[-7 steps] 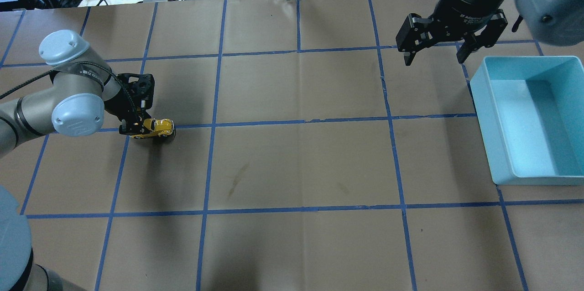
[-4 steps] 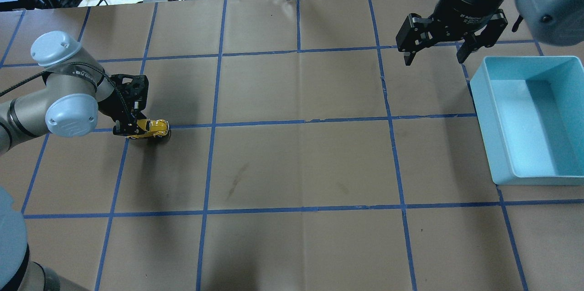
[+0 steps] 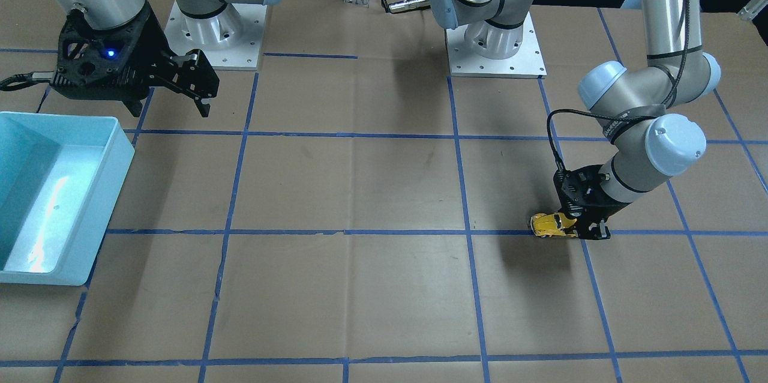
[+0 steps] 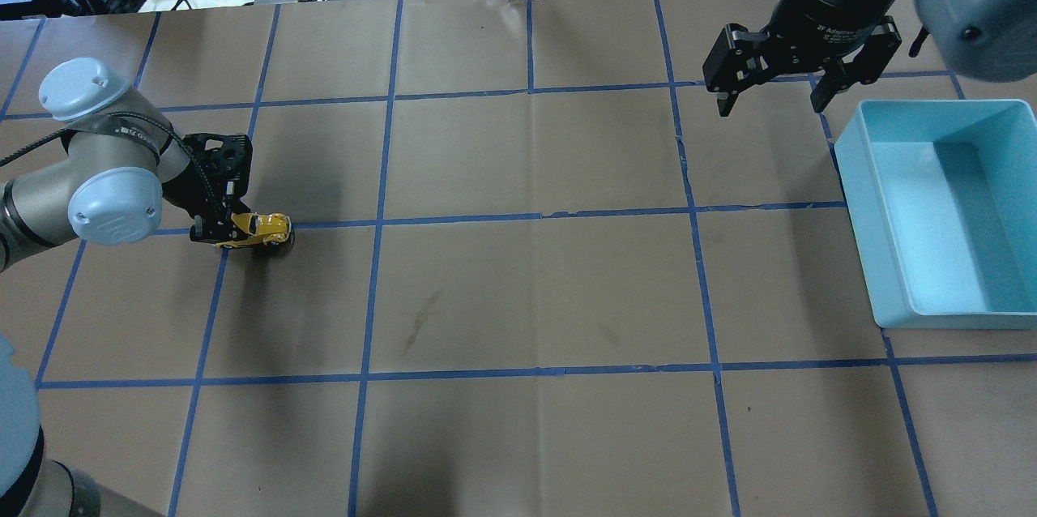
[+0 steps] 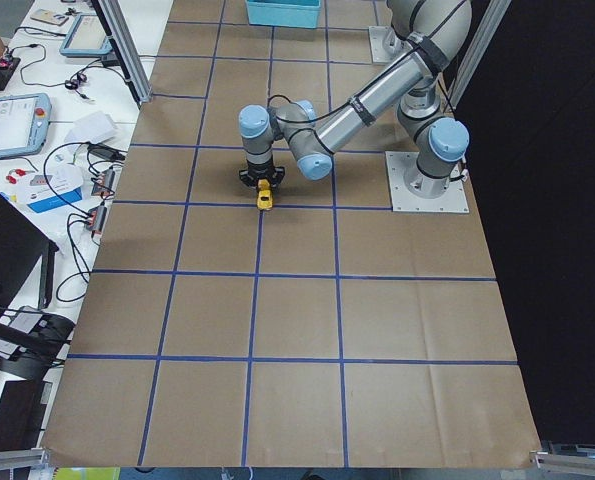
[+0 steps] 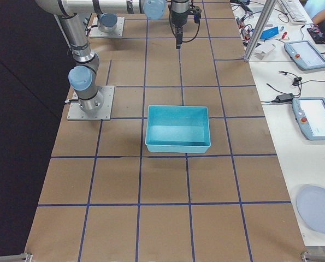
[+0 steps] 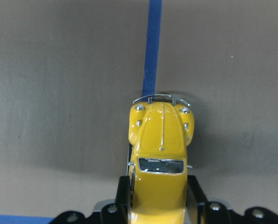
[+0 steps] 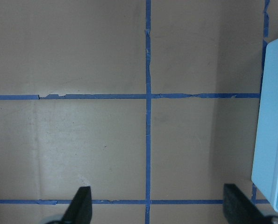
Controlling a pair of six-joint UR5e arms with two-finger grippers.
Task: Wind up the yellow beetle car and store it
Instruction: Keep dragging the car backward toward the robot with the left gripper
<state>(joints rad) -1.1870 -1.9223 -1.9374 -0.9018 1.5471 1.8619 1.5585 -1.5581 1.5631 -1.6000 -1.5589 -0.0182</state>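
Dragged toward robot's left: yellow beetle car, clamped in left hand; right hand wide.

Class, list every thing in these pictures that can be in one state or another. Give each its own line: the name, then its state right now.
toy car, upright on the table, its rear held between the fingers of the left gripper
left gripper, shut on the toy car
right gripper, open and holding nothing, above the table beside the bin
bin, upright, open-topped, empty
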